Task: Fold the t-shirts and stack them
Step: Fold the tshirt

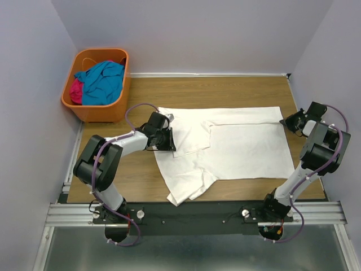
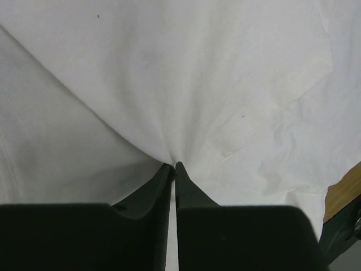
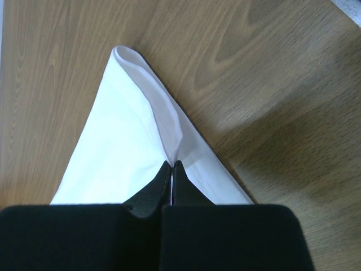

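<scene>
Both hands are clamped on the white t-shirt (image 1: 242, 147) spread across the tabletop (image 1: 225, 90): left hand (image 2: 174, 165) pinching cloth at centre-left, right hand (image 3: 171, 164) nipping its upper-right corner.

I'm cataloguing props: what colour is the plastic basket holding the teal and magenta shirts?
The rounded plastic basket is orange, seen best in the top external view.
</scene>
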`<state>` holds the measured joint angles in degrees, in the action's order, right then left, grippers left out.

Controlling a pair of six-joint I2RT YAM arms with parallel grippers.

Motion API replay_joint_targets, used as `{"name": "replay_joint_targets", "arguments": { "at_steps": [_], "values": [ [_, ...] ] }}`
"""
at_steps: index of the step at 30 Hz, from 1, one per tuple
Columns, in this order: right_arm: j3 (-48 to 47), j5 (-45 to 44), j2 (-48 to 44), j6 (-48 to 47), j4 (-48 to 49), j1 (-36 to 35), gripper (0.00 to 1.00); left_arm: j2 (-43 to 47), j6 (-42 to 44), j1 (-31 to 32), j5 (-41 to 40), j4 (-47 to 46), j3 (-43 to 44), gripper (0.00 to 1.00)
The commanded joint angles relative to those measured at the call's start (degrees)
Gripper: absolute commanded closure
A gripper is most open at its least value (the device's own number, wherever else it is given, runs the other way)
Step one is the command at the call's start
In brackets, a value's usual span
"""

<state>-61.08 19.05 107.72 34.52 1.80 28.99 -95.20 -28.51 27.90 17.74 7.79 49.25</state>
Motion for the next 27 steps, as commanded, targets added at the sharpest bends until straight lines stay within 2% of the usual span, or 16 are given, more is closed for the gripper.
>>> {"name": "replay_joint_targets", "arguments": {
  "at_steps": [1,3,19,27],
  "values": [
    [-1.1,-0.9,0.6,0.5,-0.4,0.6,1.0,2.1,-0.8,0.5,0.9,0.2,-0.2,0.95],
    [-1.1,-0.9,0.4,0.5,-0.5,0.5,0.99,2.6,-0.8,0.5,0.6,0.5,0.1,1.0],
    [-1.9,-2.3,-2.3,1.1,-1.6,0.6,1.0,10.3,-0.2,0.0,2.9,10.0,5.8,1.0],
    [-2.7,-3.8,-3.2,0.2,-5.1,0.6,0.99,12.1,0.6,-3.1,4.3,12.1,6.7,1.0]
  ]
}}
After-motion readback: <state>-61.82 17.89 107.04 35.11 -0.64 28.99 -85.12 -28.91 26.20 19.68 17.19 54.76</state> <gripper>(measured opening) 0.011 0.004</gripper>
